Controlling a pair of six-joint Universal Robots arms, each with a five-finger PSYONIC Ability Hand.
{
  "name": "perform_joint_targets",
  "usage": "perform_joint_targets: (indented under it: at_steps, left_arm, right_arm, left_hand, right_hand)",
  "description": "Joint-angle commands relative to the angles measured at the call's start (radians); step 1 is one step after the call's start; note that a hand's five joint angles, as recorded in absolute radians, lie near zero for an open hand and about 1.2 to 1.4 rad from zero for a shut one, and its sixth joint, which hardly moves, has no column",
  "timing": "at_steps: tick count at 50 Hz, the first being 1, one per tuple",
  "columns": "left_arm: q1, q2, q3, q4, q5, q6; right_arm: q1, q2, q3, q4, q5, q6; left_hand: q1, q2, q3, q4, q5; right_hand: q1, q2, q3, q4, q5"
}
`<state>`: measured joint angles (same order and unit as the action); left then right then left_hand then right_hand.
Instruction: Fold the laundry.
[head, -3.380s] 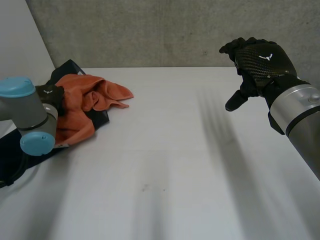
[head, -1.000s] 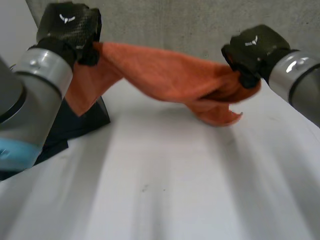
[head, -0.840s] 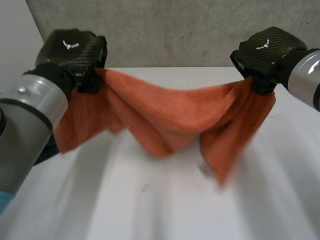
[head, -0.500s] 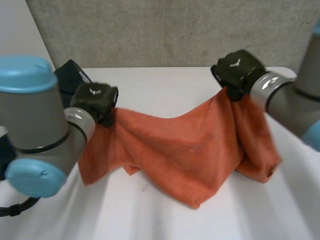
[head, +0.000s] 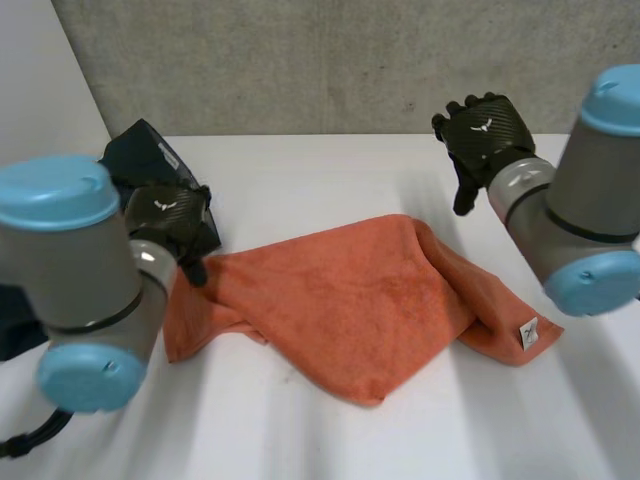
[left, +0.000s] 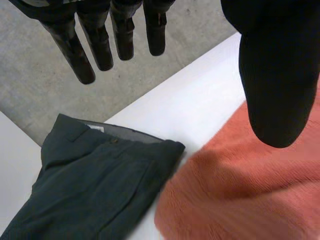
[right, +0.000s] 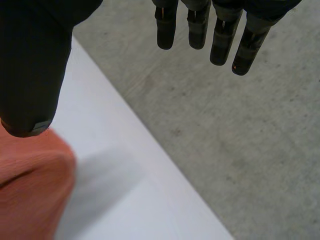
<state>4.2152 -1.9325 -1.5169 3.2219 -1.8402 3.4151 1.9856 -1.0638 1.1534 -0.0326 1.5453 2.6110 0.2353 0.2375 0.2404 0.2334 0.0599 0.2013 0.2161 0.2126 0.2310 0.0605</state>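
The orange towel lies rumpled on the white table between both hands. The left hand hangs at the towel's edge, fingers straight, grasping nothing, with folded dark trousers beside it. The right hand hovers just beyond the towel, fingers relaxed and released.

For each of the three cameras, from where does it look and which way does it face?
Head view: between and behind the arms, facing down at the white table and orange towel; both arms, the left hand and right hand show.
Left wrist view: on the left wrist, facing along the open palm at the towel and dark trousers; its fingers and thumb show.
Right wrist view: on the right wrist, facing past the towel to the grey floor; its straight fingers and thumb show.
Shared: all see the towel.
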Motion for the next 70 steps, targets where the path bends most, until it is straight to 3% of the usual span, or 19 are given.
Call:
perform_joint_targets:
  at_steps: [1,5,9,15,21,32,36,37,42,49,55,61,66,70]
  left_arm:
    - [-0.001,0.174,-0.270,-0.004,0.019,0.033]
    - [0.017,0.176,-0.345,0.016,0.051,0.093]
    - [0.045,0.146,-0.362,0.093,0.065,0.104]
    - [0.068,0.033,-0.338,0.182,0.088,0.105]
    - [0.074,-0.043,-0.283,0.190,0.131,0.105]
    - [0.081,-0.155,-0.198,0.185,0.136,0.108]
    - [0.080,-0.184,-0.174,0.180,0.134,0.110]
    - [0.077,-0.184,-0.166,0.179,0.127,0.110]
    - [0.071,-0.125,-0.160,0.179,0.101,0.108]
    - [0.020,0.134,-0.138,0.162,0.078,0.076]
    - [-0.044,0.291,-0.059,0.009,0.082,-0.020]
    - [-0.061,0.339,0.014,-0.125,0.088,-0.111]
    - [-0.090,0.357,0.060,-0.191,0.110,-0.177]
    - [-0.103,0.368,0.076,-0.203,0.110,-0.198]
  right_arm:
    - [-0.007,-0.165,0.244,0.255,-0.103,-0.025]
    - [-0.005,-0.228,0.412,0.241,-0.191,-0.028]
    - [-0.007,-0.269,0.520,0.176,-0.220,-0.022]
    - [-0.034,-0.288,0.647,0.065,-0.221,-0.015]
    - [-0.080,-0.286,0.716,0.027,-0.226,-0.008]
    - [-0.119,-0.286,0.767,-0.030,-0.228,-0.008]
    - [-0.119,-0.286,0.770,-0.032,-0.228,-0.006]
    - [-0.119,-0.286,0.770,-0.032,-0.228,-0.008]
    - [-0.123,-0.288,0.769,-0.036,-0.226,-0.006]
    - [-0.157,-0.291,0.758,-0.023,-0.212,0.018]
    - [-0.169,-0.292,0.744,0.020,-0.227,0.133]
    - [-0.171,-0.283,0.743,0.000,-0.238,0.138]
    - [-0.163,-0.245,0.744,-0.065,-0.295,0.161]
    - [-0.130,-0.240,0.752,-0.084,-0.297,0.257]
  left_hand:
    - [0.236,0.234,0.231,0.238,0.237]
    - [0.237,0.234,0.231,0.238,0.237]
    - [0.254,0.252,0.249,0.256,0.255]
    - [0.336,0.334,0.331,0.338,0.337]
    - [0.430,0.428,0.425,0.432,0.431]
    - [0.589,0.587,0.584,0.591,0.590]
    - [0.878,0.876,0.873,0.880,0.879]
    - [1.158,1.156,1.153,1.160,1.159]
    - [1.161,1.159,1.156,1.163,1.162]
    - [1.161,1.159,1.156,1.163,1.162]
    - [1.161,1.159,1.156,1.163,1.162]
    - [1.161,1.159,1.156,1.163,1.162]
    - [1.161,1.159,1.156,1.163,1.162]
    - [1.161,1.159,1.156,1.163,1.162]
  right_hand:
    - [-0.027,-0.042,-0.038,-0.056,-0.060]
    - [-0.027,-0.042,-0.038,-0.056,-0.060]
    - [-0.027,-0.042,-0.038,-0.056,-0.060]
    - [-0.027,-0.042,-0.038,-0.056,-0.060]
    - [-0.027,-0.042,-0.038,-0.056,-0.060]
    - [-0.027,-0.042,-0.038,-0.056,-0.060]
    - [-0.027,-0.042,-0.038,-0.056,-0.060]
    - [-0.027,-0.042,-0.038,-0.056,-0.060]
    - [-0.027,-0.042,-0.038,-0.056,-0.060]
    - [-0.027,-0.042,-0.038,-0.056,-0.060]
    - [-0.027,-0.042,-0.038,-0.056,-0.060]
    - [-0.027,-0.042,-0.038,-0.056,-0.060]
    - [-0.027,-0.042,-0.038,-0.056,-0.060]
    - [-0.027,-0.042,-0.038,-0.056,-0.060]
